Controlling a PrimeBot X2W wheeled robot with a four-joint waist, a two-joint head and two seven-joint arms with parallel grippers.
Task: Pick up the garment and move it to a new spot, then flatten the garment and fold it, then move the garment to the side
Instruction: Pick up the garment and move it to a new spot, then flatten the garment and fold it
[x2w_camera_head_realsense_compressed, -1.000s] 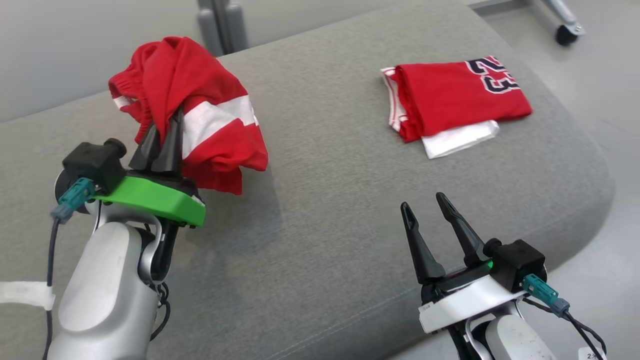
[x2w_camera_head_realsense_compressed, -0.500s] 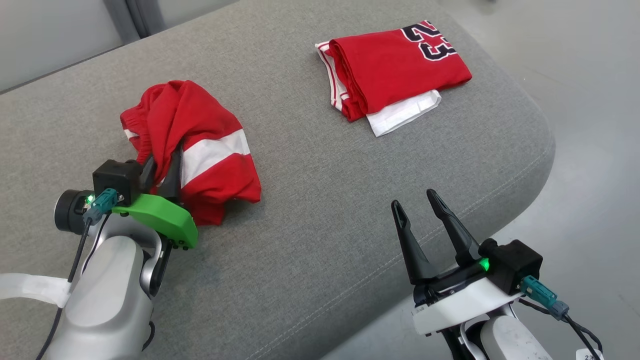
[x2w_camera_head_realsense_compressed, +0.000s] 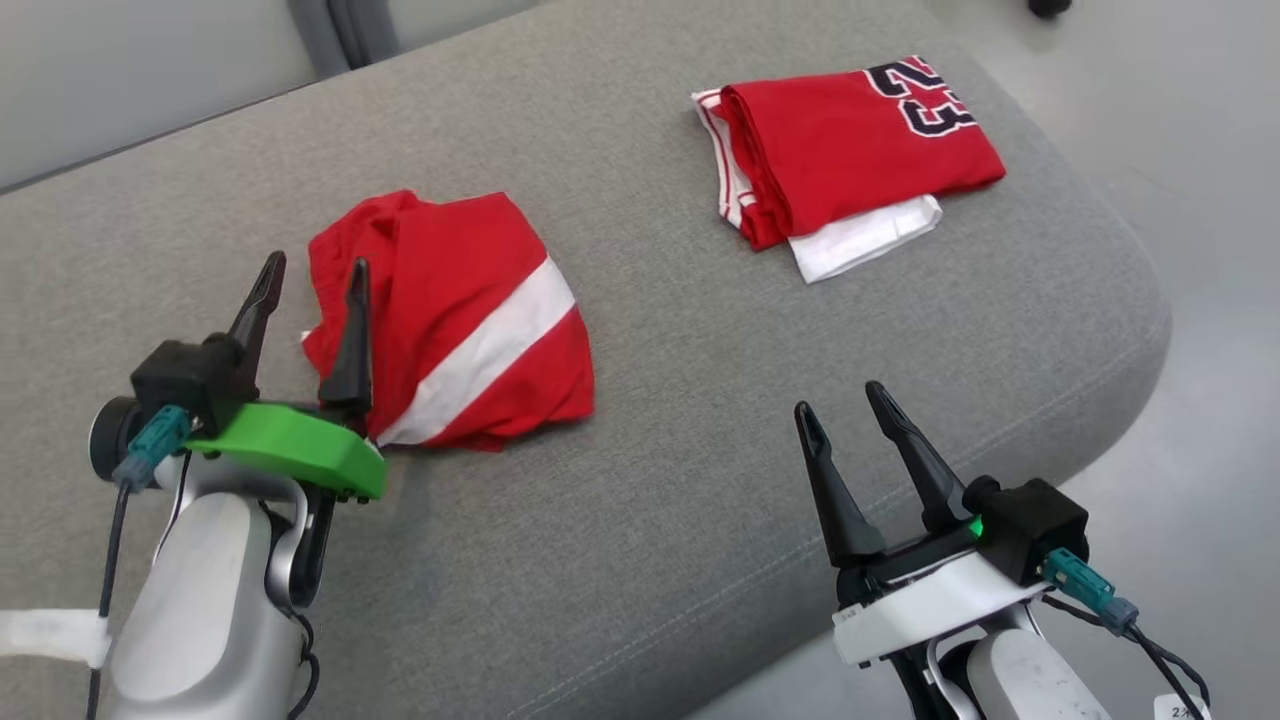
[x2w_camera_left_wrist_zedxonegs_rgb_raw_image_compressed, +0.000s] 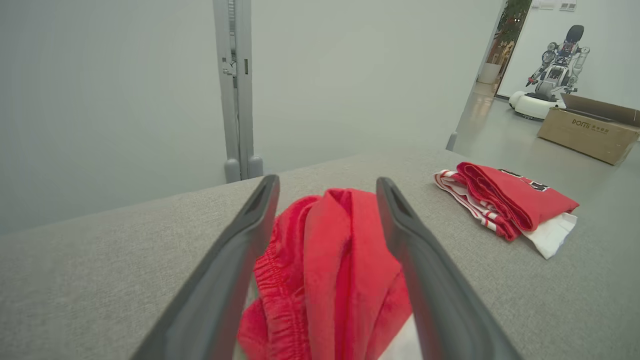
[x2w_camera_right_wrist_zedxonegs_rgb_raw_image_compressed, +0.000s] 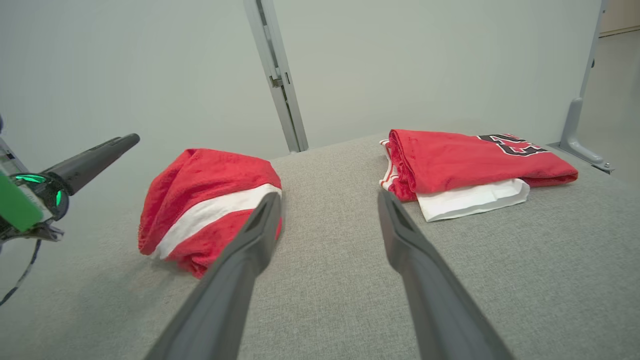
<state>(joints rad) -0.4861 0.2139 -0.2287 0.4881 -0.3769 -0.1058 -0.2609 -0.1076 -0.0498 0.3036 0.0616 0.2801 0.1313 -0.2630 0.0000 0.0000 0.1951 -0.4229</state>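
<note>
The garment (x2w_camera_head_realsense_compressed: 470, 320), red shorts with a white stripe, lies in a loose heap on the grey cushion (x2w_camera_head_realsense_compressed: 700, 400), left of centre. My left gripper (x2w_camera_head_realsense_compressed: 316, 264) stands open at the heap's near-left edge, one finger over the cloth and one beside it. In the left wrist view the red cloth (x2w_camera_left_wrist_zedxonegs_rgb_raw_image_compressed: 340, 260) sits low between the parted fingers of the left gripper (x2w_camera_left_wrist_zedxonegs_rgb_raw_image_compressed: 327, 181), not pinched. My right gripper (x2w_camera_head_realsense_compressed: 842, 400) is open and holds nothing, hovering over the cushion's front right. From the right wrist view the garment (x2w_camera_right_wrist_zedxonegs_rgb_raw_image_compressed: 205, 195) lies left of the right gripper (x2w_camera_right_wrist_zedxonegs_rgb_raw_image_compressed: 329, 196).
A folded red jersey (x2w_camera_head_realsense_compressed: 860, 150) with dark numbers rests on white cloth at the cushion's far right. The cushion's rounded edge drops to the floor on the right. A grey post (x2w_camera_left_wrist_zedxonegs_rgb_raw_image_compressed: 237, 100) stands behind; a cardboard box (x2w_camera_left_wrist_zedxonegs_rgb_raw_image_compressed: 590, 130) and another robot (x2w_camera_left_wrist_zedxonegs_rgb_raw_image_compressed: 555, 75) are far off.
The left gripper has opened and let go of the garment, which dropped from its hanging bunch onto the cushion. The head camera has shifted. The right gripper is unchanged.
</note>
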